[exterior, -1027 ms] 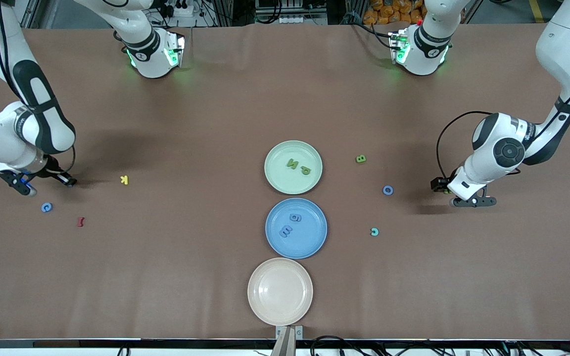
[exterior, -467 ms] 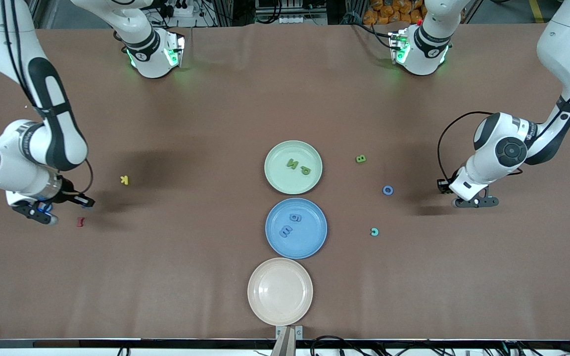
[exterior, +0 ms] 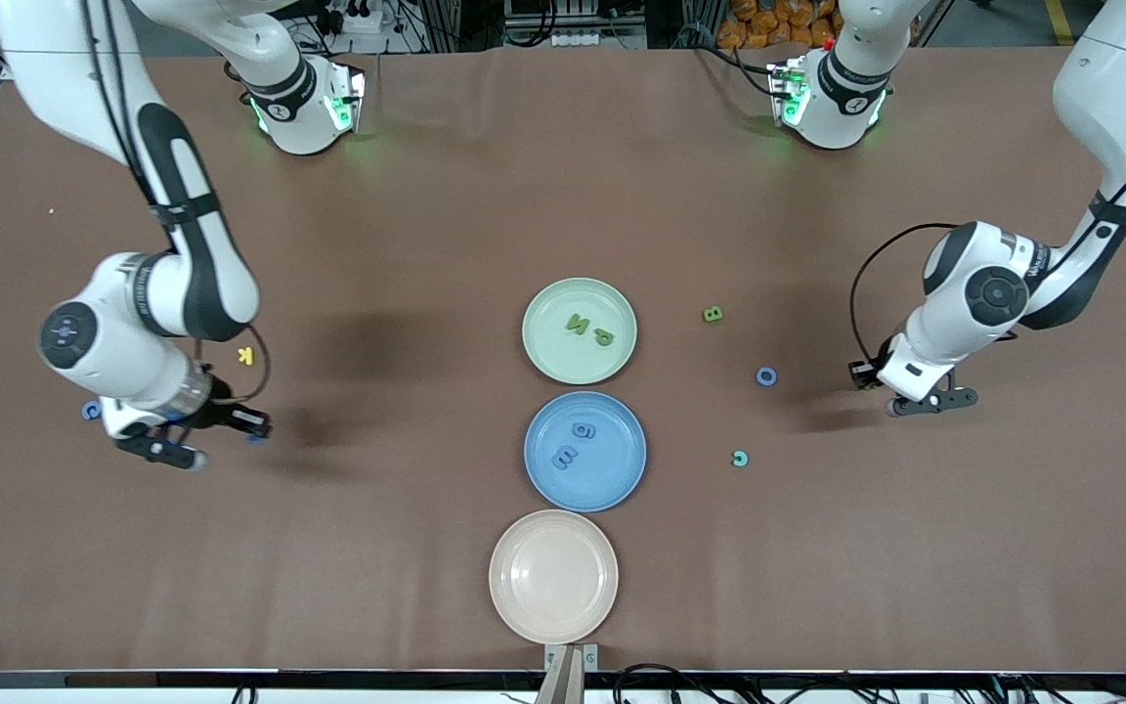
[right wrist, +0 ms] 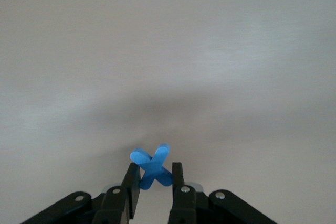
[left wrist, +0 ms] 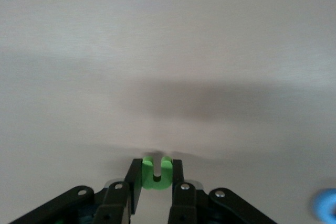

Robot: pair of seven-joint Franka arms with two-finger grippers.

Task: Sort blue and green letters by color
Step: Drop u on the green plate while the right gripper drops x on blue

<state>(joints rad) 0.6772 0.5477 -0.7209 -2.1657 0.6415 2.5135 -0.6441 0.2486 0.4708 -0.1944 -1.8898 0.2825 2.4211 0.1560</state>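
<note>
Gripping: left gripper (left wrist: 156, 182) pinches a green letter (left wrist: 156, 172) over bare table; right gripper (right wrist: 152, 182) pinches a blue X (right wrist: 153, 165).

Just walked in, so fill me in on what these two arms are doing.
They are sorting small letters by color onto plates. The right claw is shut on a blue X, up over the table toward the right arm's end. The left claw is shut on a green letter toward the left arm's end. The green plate holds two green letters, the blue plate two blue ones, and the beige plate none. A green B and a blue O lie loose.
</note>
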